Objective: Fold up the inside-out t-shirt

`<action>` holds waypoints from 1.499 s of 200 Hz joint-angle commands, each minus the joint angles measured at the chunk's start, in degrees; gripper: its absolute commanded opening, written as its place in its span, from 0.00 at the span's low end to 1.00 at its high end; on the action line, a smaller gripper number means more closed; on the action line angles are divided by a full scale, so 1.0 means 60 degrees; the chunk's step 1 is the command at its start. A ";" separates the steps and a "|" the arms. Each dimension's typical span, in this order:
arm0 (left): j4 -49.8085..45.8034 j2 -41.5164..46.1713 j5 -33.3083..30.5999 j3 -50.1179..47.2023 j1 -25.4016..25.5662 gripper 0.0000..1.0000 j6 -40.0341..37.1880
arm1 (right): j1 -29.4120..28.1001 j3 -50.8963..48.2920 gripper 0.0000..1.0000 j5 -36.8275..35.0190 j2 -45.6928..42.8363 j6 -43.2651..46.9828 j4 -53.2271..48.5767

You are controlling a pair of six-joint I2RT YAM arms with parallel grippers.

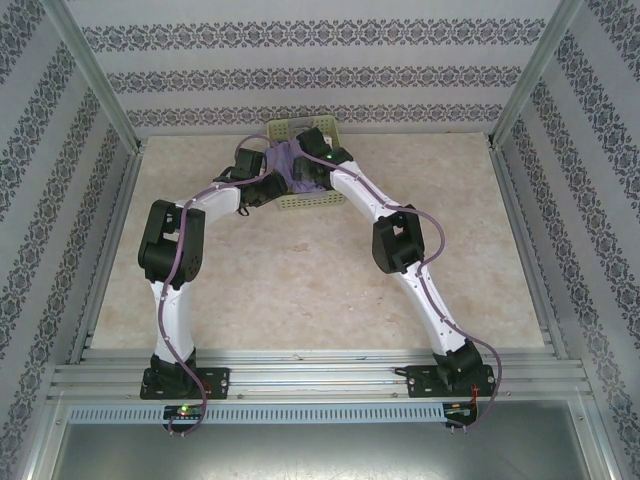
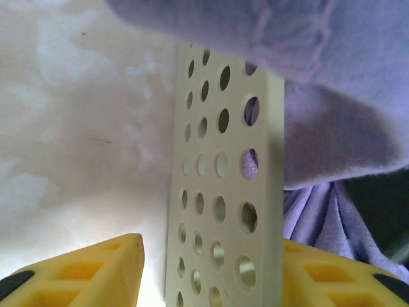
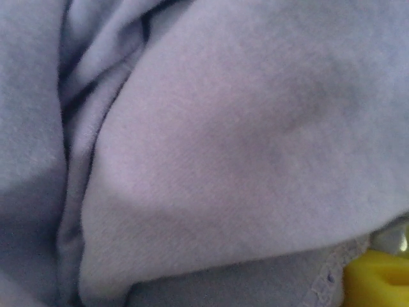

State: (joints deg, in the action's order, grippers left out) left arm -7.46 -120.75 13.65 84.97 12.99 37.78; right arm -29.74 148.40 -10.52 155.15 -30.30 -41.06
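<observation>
**A:** Top cam first, where's my left side at?

**B:** Your left arm (image 1: 170,250) comes up off its base with the elbow high over the left of the table (image 1: 300,290). The forearm angles far-right toward the pale green basket (image 1: 312,203) at the far edge. Your left gripper (image 1: 268,188) sits at the basket's near-left corner. On the wrist cam its yellow fingers (image 2: 96,268) are spread, one on each side of the perforated basket wall (image 2: 234,185). There's a sliver of gap on the outer side, so it's not clamped on anything.

**A:** And the shirt?

**B:** The inside-out t-shirt (image 1: 297,165) is bunched up in the basket, with a fold drooping over that wall's far end.

**A:** Right side?

**B:** Your right arm (image 1: 400,245) pretty much mirrors the left, elbow up, forearm slanting far-left, wrist tipped down into the basket. Your right gripper (image 1: 316,150) is buried in lavender cloth. Its wrist cam gives you folds up close plus a corner of one yellow finger (image 3: 377,281), so I honestly can't tell if it's open or closed.
</observation>
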 commanded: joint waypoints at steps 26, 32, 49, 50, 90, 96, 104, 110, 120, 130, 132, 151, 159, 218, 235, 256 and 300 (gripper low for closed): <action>-0.0595 0.0538 -0.0210 -0.0348 -0.0190 0.55 -0.0002 | -0.0110 0.0311 0.27 0.1364 0.0093 -0.0252 0.0012; -0.0540 0.0641 -0.0222 -0.0461 -0.0211 0.55 0.0020 | -0.0134 0.0315 0.22 0.1510 0.0072 -0.0273 0.0091; -0.0478 0.0852 -0.0282 -0.0658 -0.0309 0.56 0.0038 | -0.0213 0.0312 0.09 0.1713 -0.0040 -0.0392 0.0242; -0.0481 0.0857 -0.0283 -0.0657 -0.0315 0.56 0.0042 | -0.0221 0.0314 0.08 0.1719 -0.0052 -0.0388 0.0261; -0.0705 0.1072 -0.0286 -0.0888 -0.0589 0.57 -0.0016 | -0.0511 0.0207 0.00 0.1847 -0.0895 -0.0274 0.0659; -0.0752 0.1096 -0.0345 -0.0915 -0.0629 0.57 -0.0020 | -0.0550 0.0133 0.00 0.1773 -0.1109 -0.0260 0.0701; -0.0863 0.1125 -0.0448 -0.0919 -0.0679 0.57 -0.0043 | -0.0603 -0.0031 0.00 0.1714 -0.1412 -0.0228 0.0798; -0.0961 0.1119 -0.0578 -0.0898 -0.0727 0.57 -0.0077 | -0.0623 -0.0134 0.00 0.1698 -0.1619 -0.0185 0.0880; -0.1155 0.1108 -0.0776 -0.0814 -0.0787 0.57 -0.0162 | -0.0661 -0.0334 0.00 0.1594 -0.2073 -0.0072 0.1002; -0.1385 0.1061 -0.0947 -0.0677 -0.0843 0.57 -0.0292 | -0.0681 -0.0546 0.00 0.1501 -0.2541 0.0056 0.1078; -0.1420 0.1055 -0.0994 -0.0643 -0.0846 0.57 -0.0317 | -0.0683 -0.0588 0.00 0.1493 -0.2638 0.0074 0.1095; -0.1751 0.0980 -0.1297 -0.0389 -0.0891 0.56 -0.0450 | -0.0698 -0.1126 0.00 0.1207 -0.3627 0.0342 0.1209; -0.1786 0.0968 -0.1337 -0.0339 -0.0905 0.56 -0.0470 | -0.0695 -0.1452 0.00 0.1031 -0.4078 0.0418 0.1267; -0.2087 0.0863 -0.1561 -0.0007 -0.0951 0.55 -0.0555 | -0.0477 -0.6464 0.00 0.0330 -0.8485 0.0752 0.3119; -0.2188 0.0807 -0.1667 0.0143 -0.1010 0.55 -0.0589 | -0.0414 -0.8191 0.00 0.0081 -0.9964 0.0985 0.3551; -0.2502 0.0678 -0.1962 0.0514 -0.1123 0.54 -0.0753 | -0.0165 -1.0195 0.00 -0.0095 -1.1378 0.1013 0.3676; -0.3209 0.0252 -0.2753 0.1274 -0.1851 0.49 -0.1364 | 0.0661 -1.4337 0.00 -0.0222 -1.4126 0.0606 0.4118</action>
State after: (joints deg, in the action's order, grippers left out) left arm -22.15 -117.23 1.83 90.15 5.50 33.10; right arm -28.21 71.92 -9.74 77.41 -25.52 -19.73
